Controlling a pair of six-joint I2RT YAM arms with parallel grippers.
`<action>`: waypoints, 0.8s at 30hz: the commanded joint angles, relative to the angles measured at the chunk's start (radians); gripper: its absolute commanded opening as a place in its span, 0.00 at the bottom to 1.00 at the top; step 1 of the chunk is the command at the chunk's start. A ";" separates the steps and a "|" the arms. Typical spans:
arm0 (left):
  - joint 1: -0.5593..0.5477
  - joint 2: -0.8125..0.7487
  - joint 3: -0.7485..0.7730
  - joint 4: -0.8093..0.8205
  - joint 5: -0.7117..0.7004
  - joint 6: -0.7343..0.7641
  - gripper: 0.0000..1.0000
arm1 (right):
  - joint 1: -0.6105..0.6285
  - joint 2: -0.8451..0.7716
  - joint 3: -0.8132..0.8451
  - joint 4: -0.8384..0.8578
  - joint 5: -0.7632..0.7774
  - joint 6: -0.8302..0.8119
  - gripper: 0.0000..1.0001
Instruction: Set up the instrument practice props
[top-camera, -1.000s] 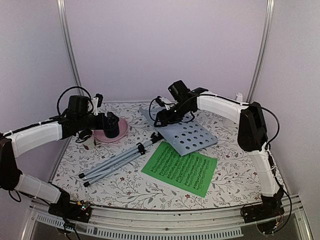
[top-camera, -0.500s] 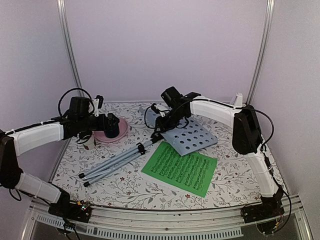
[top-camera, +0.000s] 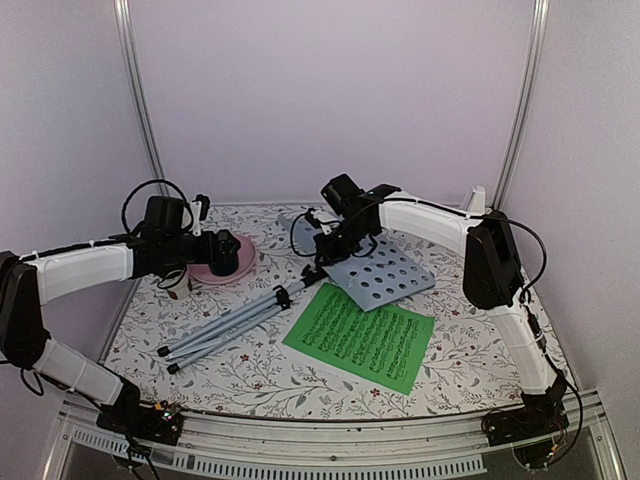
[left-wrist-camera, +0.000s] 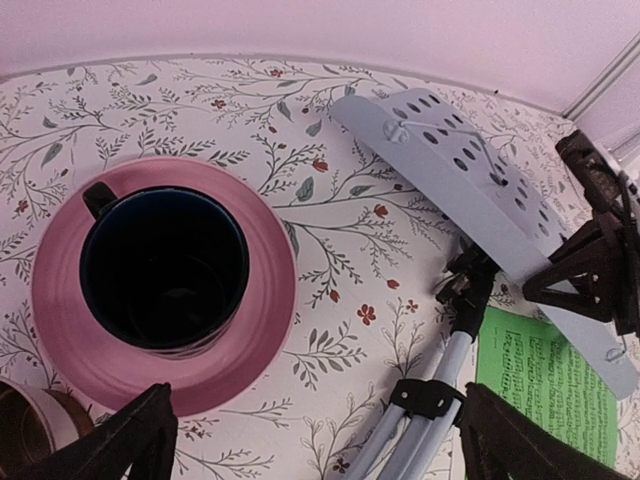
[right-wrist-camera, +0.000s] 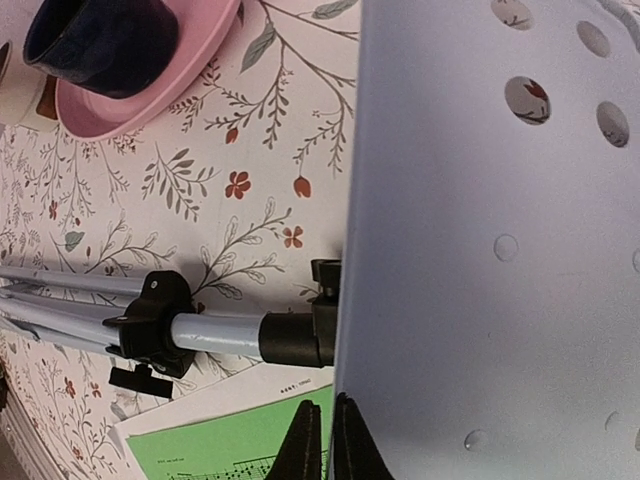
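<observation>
We see the right gripper pinched together on the desk edge of the music stand, which lies folded on the table, touching the green sheet. The left gripper hangs with its jaws wide apart above the blue cup.

cup on plate far left; stand lying centre; sheet before its desk.

Small white cup cut by the left wrist view's corner, music stand running off the right wrist view's edges, dark blue cup clipped at top, notes on the green sheet too small to read
</observation>
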 joint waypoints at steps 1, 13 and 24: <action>-0.010 0.011 -0.008 0.032 -0.011 -0.009 0.99 | 0.002 0.005 0.032 -0.014 0.037 -0.004 0.00; -0.010 -0.029 -0.015 0.045 0.024 -0.034 0.99 | 0.004 -0.160 0.067 0.067 0.157 -0.020 0.00; -0.010 -0.168 -0.041 0.087 0.064 -0.044 0.99 | 0.057 -0.358 0.065 0.206 0.346 -0.189 0.00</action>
